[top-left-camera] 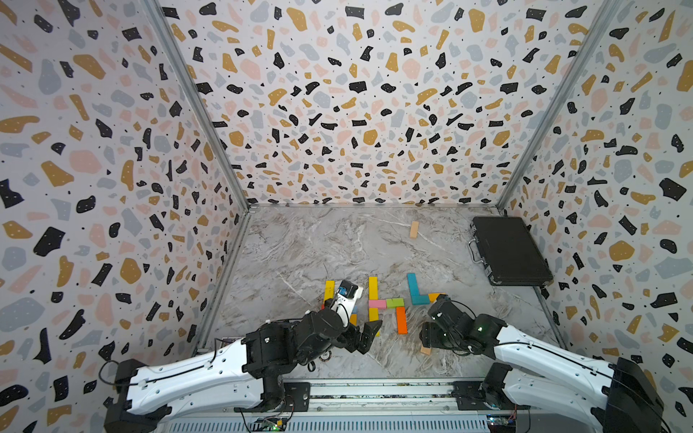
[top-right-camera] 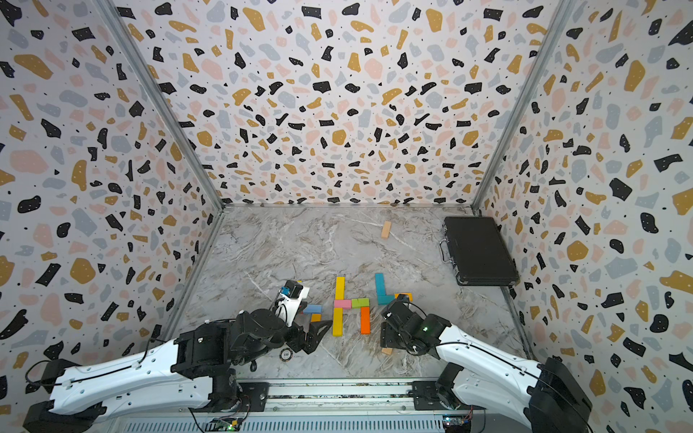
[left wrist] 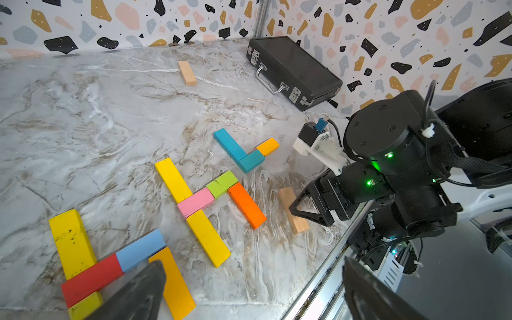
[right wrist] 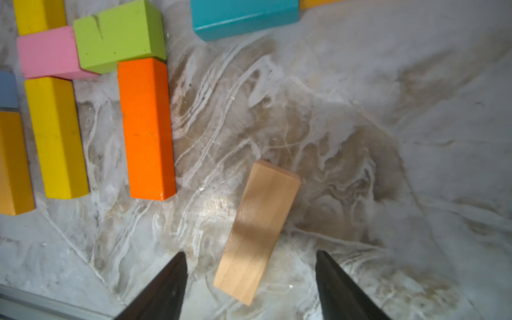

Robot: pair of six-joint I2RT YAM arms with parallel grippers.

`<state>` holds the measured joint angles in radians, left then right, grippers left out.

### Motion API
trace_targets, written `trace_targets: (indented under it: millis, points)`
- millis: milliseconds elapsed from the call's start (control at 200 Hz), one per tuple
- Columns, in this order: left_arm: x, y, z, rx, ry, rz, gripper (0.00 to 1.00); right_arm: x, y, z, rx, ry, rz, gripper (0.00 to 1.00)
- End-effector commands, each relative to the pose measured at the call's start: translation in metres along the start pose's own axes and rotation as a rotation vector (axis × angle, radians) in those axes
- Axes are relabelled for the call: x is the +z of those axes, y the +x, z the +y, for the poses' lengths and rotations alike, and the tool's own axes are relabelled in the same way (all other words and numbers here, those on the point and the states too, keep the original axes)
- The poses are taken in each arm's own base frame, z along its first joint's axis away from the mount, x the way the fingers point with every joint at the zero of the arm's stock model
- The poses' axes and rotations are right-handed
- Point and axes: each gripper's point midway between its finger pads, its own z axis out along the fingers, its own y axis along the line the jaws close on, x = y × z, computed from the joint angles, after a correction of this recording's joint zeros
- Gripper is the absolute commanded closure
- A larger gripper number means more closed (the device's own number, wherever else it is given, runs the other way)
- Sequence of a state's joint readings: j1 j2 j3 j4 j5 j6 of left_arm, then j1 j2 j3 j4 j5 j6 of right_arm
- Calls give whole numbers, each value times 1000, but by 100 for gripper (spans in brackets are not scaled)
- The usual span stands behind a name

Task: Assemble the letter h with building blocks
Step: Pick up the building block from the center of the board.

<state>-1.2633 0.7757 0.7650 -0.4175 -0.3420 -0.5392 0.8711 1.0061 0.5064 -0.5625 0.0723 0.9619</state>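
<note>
Closest in, at the near edge of the grey marble table point(top-left-camera: 300, 243), the left arm's fingers point(left wrist: 133, 293) are standing spread wide and gripping nothing. In the left wrist view one finger is covering part of a block figure near the table's left edge. In it a scuffed long yellow block point(left wrist: 72, 241), a red block point(left wrist: 91, 279), a light blue block point(left wrist: 140, 249) and a long amber block point(left wrist: 173, 282) are lying flat and touching, with a short yellow block point(left wrist: 84, 306) against the red one. A small round disc marked 100 point(top-right-camera: 286, 353) is lying beside that arm, close to the near edge.

The right arm's fingers point(right wrist: 163, 288) are also standing apart, straddling the near end of a plain wooden block point(right wrist: 257, 232) without touching it. That block is lying flat and slightly askew near the near edge.

Mid-table, five blocks are forming an h. A long yellow wooden block point(left wrist: 173, 180), a short pink block point(left wrist: 195, 202) and a second long yellow block point(left wrist: 207, 241) are lining up as the stem. A short green block point(left wrist: 221, 183) is adjoining the pink one, and a long orange block point(left wrist: 246, 205) is running from it toward the near edge.

Further right, a long teal block point(left wrist: 228, 144) and a short teal block point(left wrist: 251, 161) are making an L, with a short amber block point(left wrist: 268, 146) touching its end. Another plain wooden block point(top-left-camera: 414, 229) is lying alone near the far edge. A black case with a metal handle point(top-left-camera: 508, 251) is lying along the right edge near the far right corner.
</note>
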Motion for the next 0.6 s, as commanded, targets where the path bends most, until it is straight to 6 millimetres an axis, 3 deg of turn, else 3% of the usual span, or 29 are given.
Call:
trace_targets:
  millis: [0,305,596]
  points:
    - [-4,0,7,25,-23,-11,1,4,-5,3,29,27,-10,30]
    - [-10,1,17,29,-51,-36,1,15,6,-2,-8,72,52,40]
    - [-9,3,21,32,-71,-34,1,19,4,6,-88,61,68,61]
